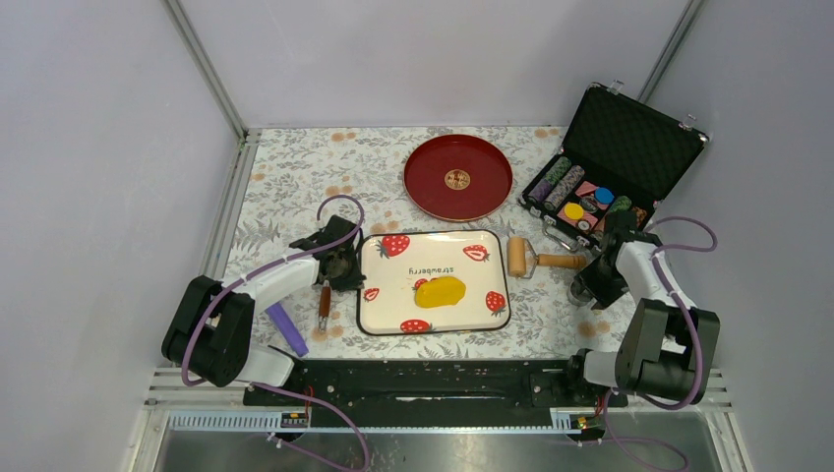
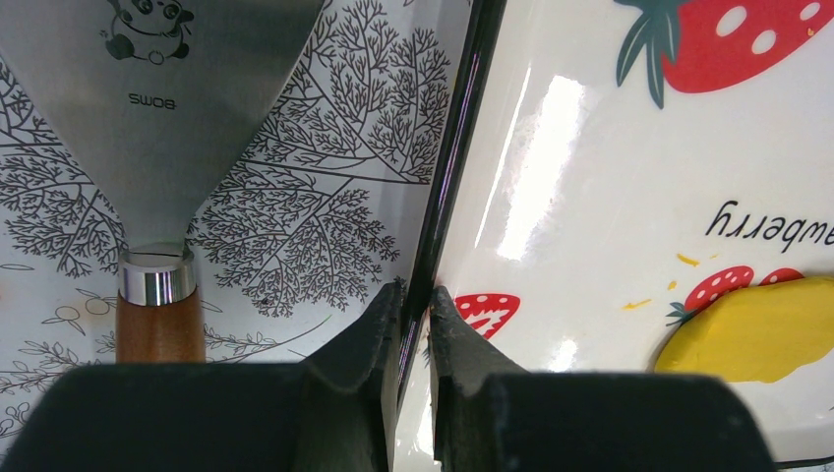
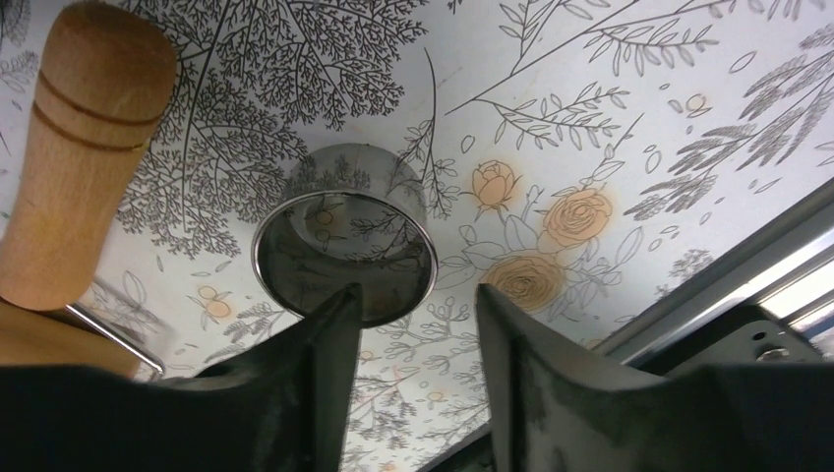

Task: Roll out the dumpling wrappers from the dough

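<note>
Top view: the strawberry-print tray sits mid-surface, toward the near edge. On it lies the dough, a flattened yellow patch with an uneven outline, nearer the tray's near rim than its far one. No small round wrappers show anywhere on the tray or the surface. The rolling pin lies just off the tray's right rim, with nothing holding it. The left end effector is at the tray's left rim. The right end effector is toward the surface's right edge, beyond the pin's handle.

Left wrist view: the two fingers are pinched nearly together on the tray's dark rim, one on each side, steadying it. The scraper lies just outside that rim. The dough shows at the far right, resting flat.

Right wrist view: the fingers stand partly apart over the metal ring cutter, which rests on the surface beside the pin's handle. One fingertip overlaps the ring's near rim and the other is clear of it, so nothing is gripped.

As I judge it, the flattening is largely done and the cutting has not begun. The ring has yet to be picked up, carried to the dough and pressed in.
</note>
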Controlling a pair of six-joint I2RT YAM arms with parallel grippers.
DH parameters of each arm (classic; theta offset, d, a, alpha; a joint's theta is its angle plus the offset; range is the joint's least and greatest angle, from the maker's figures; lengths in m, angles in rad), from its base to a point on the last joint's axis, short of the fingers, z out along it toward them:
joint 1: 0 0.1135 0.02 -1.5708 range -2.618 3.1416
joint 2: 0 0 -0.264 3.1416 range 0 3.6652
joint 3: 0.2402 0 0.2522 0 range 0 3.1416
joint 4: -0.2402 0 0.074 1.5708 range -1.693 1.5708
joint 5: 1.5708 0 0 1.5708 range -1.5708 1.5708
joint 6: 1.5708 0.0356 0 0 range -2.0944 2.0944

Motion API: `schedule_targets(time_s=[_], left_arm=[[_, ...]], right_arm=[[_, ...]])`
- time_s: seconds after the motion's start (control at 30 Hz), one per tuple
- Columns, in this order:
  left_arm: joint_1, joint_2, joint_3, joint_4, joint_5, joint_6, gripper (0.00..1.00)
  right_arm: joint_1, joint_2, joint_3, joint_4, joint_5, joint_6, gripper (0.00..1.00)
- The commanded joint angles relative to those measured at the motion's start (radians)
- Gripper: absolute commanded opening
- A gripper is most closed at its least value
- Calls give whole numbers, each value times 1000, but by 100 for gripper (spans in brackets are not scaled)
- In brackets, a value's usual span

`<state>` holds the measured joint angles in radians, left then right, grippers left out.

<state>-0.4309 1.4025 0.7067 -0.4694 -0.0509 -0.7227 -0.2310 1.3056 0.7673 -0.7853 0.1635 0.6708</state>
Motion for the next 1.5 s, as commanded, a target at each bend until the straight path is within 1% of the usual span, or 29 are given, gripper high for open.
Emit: schedule_targets(time_s=[0.0, 0.17, 0.2, 0.27, 0.37, 0.43, 0.53, 0.6, 0.7, 0.77, 0.97, 1.07, 1.2, 1.37, 1.47], left_arm=[[7, 40, -24, -86, -116, 36, 0], [8, 40, -24, -86, -118, 36, 0], [7, 40, -24, -86, -118, 36, 0], [6, 40, -24, -86, -117, 37, 0], [7, 40, -24, -86, -116, 38, 0], [6, 40, -24, -86, -116, 37, 0], [7, 40, -23, -86, -116, 39, 0], [7, 41, -23, -87, -117, 38, 0], [6, 40, -23, -86, -118, 37, 0], [7, 43, -23, -87, -116, 38, 0], [7, 41, -23, -86, -116, 39, 0], [7, 43, -23, -86, -118, 39, 0], [6, 43, -21, -87, -114, 39, 0], [6, 40, -24, -86, -114, 39, 0], [6, 40, -24, -86, -115, 39, 0]], right_arm=[[-7, 21, 11, 17, -12, 12, 48], [-7, 26, -8, 39, -14, 16, 46], [-7, 31, -7, 43, -11, 14, 43], [-7, 49, -2, 49, -21, 7, 33], [-7, 79, 8, 55, -43, 5, 27], [-7, 92, 11, 68, -68, -6, 20], [-7, 92, 9, 76, -73, -9, 18], [-7, 85, 8, 77, -71, -14, 12], [-7, 60, 1, 75, -82, -25, 5], [-7, 29, -8, 70, -84, -33, 5], [-7, -105, -27, 70, -130, -125, 4], [-7, -173, -26, 71, -192, -165, 4], [-7, -246, -18, 73, -274, -174, 4], [8, -265, 10, 55, -378, -180, 3], [71, -243, 42, 27, -386, -190, 2]])
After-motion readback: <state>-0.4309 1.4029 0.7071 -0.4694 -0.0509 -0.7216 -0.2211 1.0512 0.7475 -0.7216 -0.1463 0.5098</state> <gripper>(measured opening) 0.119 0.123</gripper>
